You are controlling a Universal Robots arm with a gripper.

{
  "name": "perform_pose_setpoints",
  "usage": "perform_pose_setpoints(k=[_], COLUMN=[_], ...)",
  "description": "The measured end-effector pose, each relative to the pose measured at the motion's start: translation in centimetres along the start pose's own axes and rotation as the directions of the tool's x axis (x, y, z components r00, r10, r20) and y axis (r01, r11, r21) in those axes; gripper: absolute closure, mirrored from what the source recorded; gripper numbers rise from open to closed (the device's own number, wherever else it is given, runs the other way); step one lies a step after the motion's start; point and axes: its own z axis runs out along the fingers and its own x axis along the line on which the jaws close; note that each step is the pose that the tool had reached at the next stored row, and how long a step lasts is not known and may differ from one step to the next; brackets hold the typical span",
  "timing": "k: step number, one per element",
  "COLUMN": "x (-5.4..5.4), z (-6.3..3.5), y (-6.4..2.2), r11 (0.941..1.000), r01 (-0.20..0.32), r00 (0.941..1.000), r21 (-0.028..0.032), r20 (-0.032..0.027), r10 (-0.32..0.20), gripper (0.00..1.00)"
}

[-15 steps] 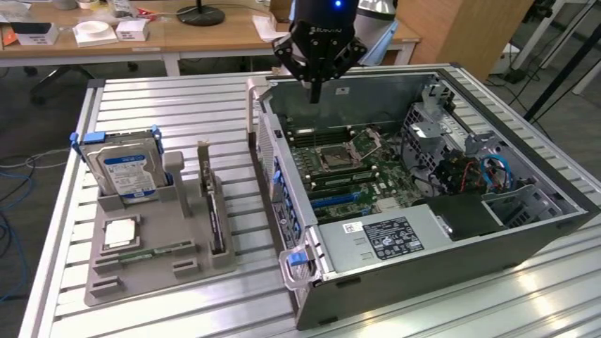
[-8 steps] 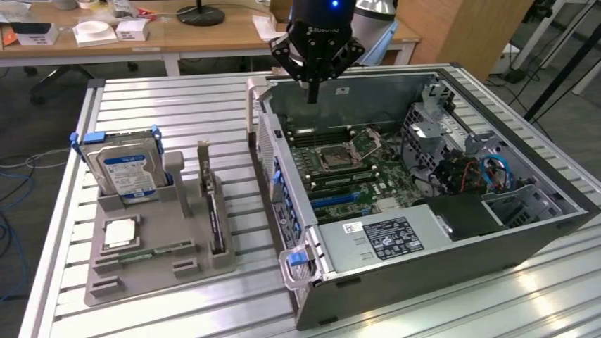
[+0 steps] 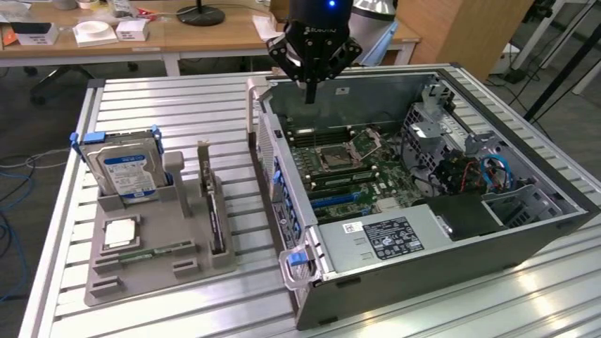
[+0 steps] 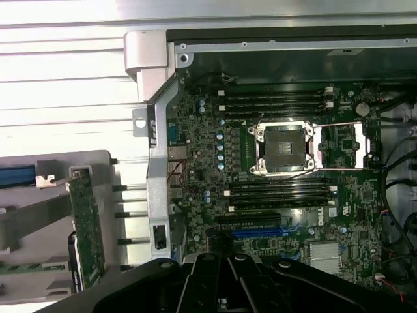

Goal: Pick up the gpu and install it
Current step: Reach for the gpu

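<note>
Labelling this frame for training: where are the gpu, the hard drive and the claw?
gpu (image 3: 216,222): exterior view, card's dark edge.
hard drive (image 3: 129,172): exterior view, blue-white label.
claw (image 3: 311,97): exterior view, between its shut fingertips.

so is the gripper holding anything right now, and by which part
Nothing. The gripper is shut and empty above the open computer case; the gpu stands in the grey holder beside it.

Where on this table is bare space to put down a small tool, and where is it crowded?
Free: table slats beyond the gray holder, and the near slats before the computer case. Crowded: the strip between holder and case, inside the case.
</note>
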Motion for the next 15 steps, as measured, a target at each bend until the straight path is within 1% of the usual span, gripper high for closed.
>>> perform_pose_setpoints(k=[15], x=[0.94], z=[-0.03], y=[-0.07], r11=[1.0000], r01=[0.000], r00=[1.0000], r21=[0.0000], r20=[0.0000], r10=[0.000], gripper=[0.89])
